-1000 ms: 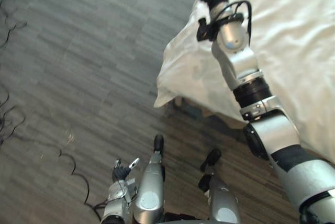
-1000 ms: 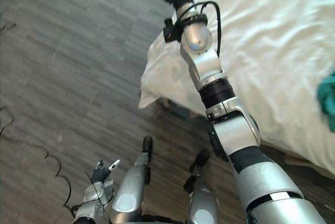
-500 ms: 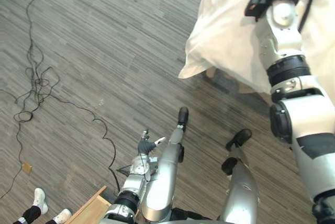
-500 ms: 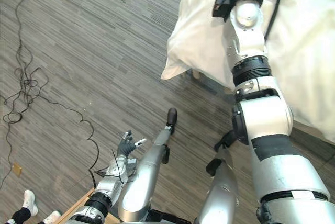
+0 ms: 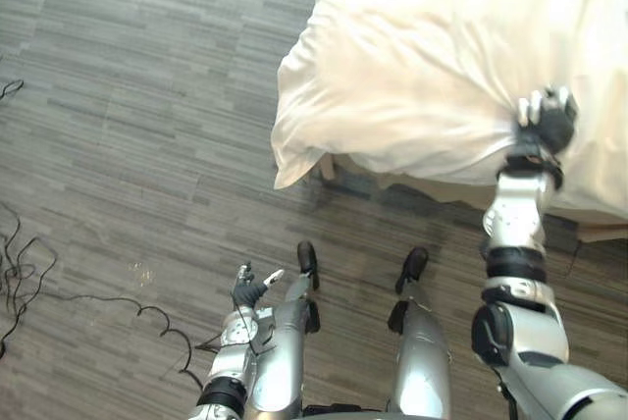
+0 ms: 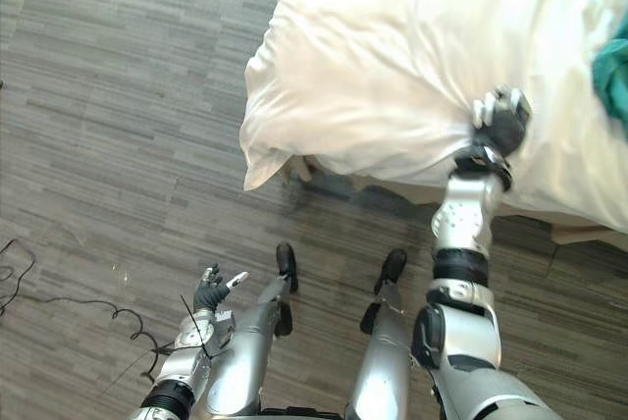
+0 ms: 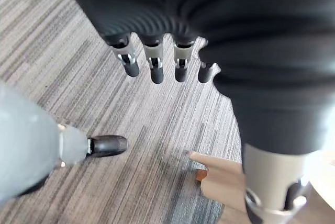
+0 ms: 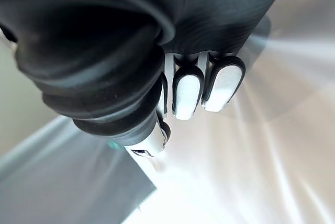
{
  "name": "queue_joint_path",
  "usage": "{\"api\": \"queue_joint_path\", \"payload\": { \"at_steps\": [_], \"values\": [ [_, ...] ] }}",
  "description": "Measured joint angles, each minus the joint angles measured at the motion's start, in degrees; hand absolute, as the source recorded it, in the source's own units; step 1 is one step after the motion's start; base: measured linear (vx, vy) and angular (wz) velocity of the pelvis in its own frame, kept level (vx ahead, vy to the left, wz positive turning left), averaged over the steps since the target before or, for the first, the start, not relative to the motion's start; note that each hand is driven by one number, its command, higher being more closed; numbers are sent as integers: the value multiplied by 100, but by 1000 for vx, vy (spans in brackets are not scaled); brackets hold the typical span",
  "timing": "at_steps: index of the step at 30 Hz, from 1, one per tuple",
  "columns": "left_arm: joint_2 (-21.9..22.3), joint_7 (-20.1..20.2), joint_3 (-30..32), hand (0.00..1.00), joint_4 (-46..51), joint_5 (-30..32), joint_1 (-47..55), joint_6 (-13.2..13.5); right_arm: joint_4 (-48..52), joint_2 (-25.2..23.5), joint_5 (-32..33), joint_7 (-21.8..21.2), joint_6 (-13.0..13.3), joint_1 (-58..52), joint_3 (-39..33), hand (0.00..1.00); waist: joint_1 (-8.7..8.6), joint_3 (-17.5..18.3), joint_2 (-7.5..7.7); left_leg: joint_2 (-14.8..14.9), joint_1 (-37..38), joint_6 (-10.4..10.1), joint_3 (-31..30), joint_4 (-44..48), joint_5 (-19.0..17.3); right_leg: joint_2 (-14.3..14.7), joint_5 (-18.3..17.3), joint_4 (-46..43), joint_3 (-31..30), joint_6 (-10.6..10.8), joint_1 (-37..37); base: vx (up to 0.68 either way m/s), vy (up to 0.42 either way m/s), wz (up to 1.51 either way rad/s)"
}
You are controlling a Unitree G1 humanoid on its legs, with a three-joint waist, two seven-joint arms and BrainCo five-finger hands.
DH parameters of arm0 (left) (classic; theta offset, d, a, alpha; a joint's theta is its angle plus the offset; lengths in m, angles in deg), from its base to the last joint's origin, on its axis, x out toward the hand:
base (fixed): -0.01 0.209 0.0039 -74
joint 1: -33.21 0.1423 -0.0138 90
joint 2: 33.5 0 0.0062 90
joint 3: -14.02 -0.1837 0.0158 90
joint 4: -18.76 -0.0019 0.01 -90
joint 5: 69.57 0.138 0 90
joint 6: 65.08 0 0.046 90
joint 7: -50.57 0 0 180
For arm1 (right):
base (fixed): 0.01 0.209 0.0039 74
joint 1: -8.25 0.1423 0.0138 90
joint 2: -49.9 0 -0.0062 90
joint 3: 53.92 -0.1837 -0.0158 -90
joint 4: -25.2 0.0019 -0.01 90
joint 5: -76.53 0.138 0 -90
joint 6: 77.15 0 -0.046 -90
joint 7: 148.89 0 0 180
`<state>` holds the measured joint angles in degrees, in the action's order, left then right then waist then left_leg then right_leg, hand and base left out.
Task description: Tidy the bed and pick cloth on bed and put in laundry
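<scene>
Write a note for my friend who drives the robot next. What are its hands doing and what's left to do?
Right hand: shut on the white duvet near its edge, with the fabric bunched in folds at the grip.
Left hand: open, hanging low, holding nothing.
Teal cloth: lying on the duvet, beyond the right hand, not yet picked up.
Done: the duvet is gripped.
Left: straighten the duvet, pick up the teal cloth, put it in the laundry.

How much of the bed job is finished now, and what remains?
Done: nothing looks finished. In hand: the right hand grips the white bedcover near its edge, creases gathering toward it; the left hand hangs open over the floor. Left: smoothing the cover and taking the green cloth that lies on it.
</scene>
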<state>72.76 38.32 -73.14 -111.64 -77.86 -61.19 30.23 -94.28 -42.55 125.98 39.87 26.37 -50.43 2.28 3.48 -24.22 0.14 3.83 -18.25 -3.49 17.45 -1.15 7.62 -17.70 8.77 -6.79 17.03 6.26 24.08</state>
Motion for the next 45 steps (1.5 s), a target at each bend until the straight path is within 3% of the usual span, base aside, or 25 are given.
{"api": "queue_joint_path", "payload": {
  "at_steps": [5, 8, 11, 16, 19, 22, 25, 28, 32, 33, 35, 37, 40, 44, 45],
  "values": [
    [-42, 102, -27, 0, -14, -1, 372, -16, -166, 112, -130, 342, -121, -701, 87, 100, -234, 6, 8, 17, 482, -68, -30, -408, 108, 100, -38, 21, 2, 46, -296, 124, -33, -10],
    [-50, 108, -73, 0, -15, 1, 510, -15, 147, 532, -620, 305, -176, -673, 1001, 100, -255, 12, 3, 41, 696, -39, -133, -381, 124, 180, -36, 126, 40, 44, -602, 131, -32, 2],
    [-88, 111, -71, 0, -52, 2, 549, -9, 785, 914, -960, -9, -247, -197, 2035, 100, -240, 20, 1, 105, 699, -38, -302, -372, 127, 245, -34, 198, 194, 40, -755, 64, -31, 22],
    [-166, 107, 18, 0, -68, -1, 564, 3, 859, 994, -956, -627, -277, 1215, 3837, 100, 67, 20, 6, 124, 590, -122, -533, -402, 151, 261, -57, 201, 383, 14, -785, 20, -16, 18],
    [-201, 97, 224, 0, -98, -5, 566, 5, 833, 977, -957, -848, -288, 1851, 4454, 100, 190, 14, 4, 131, 355, -105, -878, -410, 281, 259, -88, 198, 719, -23, -773, 16, -22, 51],
    [-253, 97, 240, 0, -182, -5, 565, 13, 764, 933, -958, -912, -288, 2274, 4585, 100, 375, 9, -5, 127, 166, -94, -1148, -405, 386, 256, -106, 188, 979, -48, -773, 21, -40, 53],
    [-266, 100, 221, 0, -215, -24, 502, 43, 456, 778, -961, -909, -272, 2837, 4729, 100, 543, -37, -83, 91, -102, -126, -1504, -394, 455, 180, -226, -20, 1280, -77, -675, -15, -36, 57],
    [-264, 98, 66, 0, -320, -16, 298, 92, 147, 623, -988, -907, -267, 3146, 4860, 100, 843, -169, -333, 18, -342, -107, -1741, -356, 536, 19, -452, -428, 1394, -63, -452, -32, -41, 46],
    [-274, 67, -268, 0, -467, -18, -83, 153, -859, 665, -1481, -736, -273, 3837, 4969, 100, 1044, -407, -822, -38, -998, -136, -2034, -279, 720, -202, -646, -984, 1572, -103, 172, -102, -61, 42],
    [-261, 62, -475, 0, -476, -35, -290, 161, -1329, 954, -1713, -578, -277, 4095, 4962, 100, 1170, -502, -1028, -49, -1247, -154, -2089, -300, 821, -263, -675, -1165, 1582, -130, 472, -101, -63, 22],
    [-260, 57, -609, 0, -464, -79, -478, 204, -2085, 1307, -1888, -427, -291, 4281, 4952, 100, 1333, -488, -1043, -54, -1572, -194, -2037, -330, 912, -311, -678, -1319, 1469, -138, 948, -121, -71, -1],
    [-249, 54, -779, 0, -455, -124, -652, 243, -2713, 1652, -2142, -312, -387, 4354, 4947, 100, 1334, -479, -1057, -75, -1818, -200, -1958, -410, 1012, -368, -679, -1453, 1386, -150, 1318, -103, -66, -8],
    [-15, 49, -928, 0, -274, -141, -934, 291, -2853, 1621, -2577, -395, -439, 4504, 5051, 100, 1391, -468, -1074, -138, -2060, -194, -1586, -411, 1023, -496, -672, -1635, 1043, -152, 1904, -58, -44, -25],
    [198, 45, -930, 0, 273, -232, -913, 400, -2780, 1610, -2830, -552, -451, 4315, 5174, 100, 1356, -422, -1141, -177, -2103, -191, -1208, -405, 1021, -560, -617, -1683, 785, -148, 2139, -21, -25, -18],
    [203, 47, -831, 0, 426, -226, -830, 396, -2616, 1552, -2883, -603, -408, 4066, 5174, 100, 1233, -417, -1147, -176, -2100, -186, -1159, -372, 1017, -564, -607, -1660, 790, -136, 2121, 0, 0, 0]
  ]
}}
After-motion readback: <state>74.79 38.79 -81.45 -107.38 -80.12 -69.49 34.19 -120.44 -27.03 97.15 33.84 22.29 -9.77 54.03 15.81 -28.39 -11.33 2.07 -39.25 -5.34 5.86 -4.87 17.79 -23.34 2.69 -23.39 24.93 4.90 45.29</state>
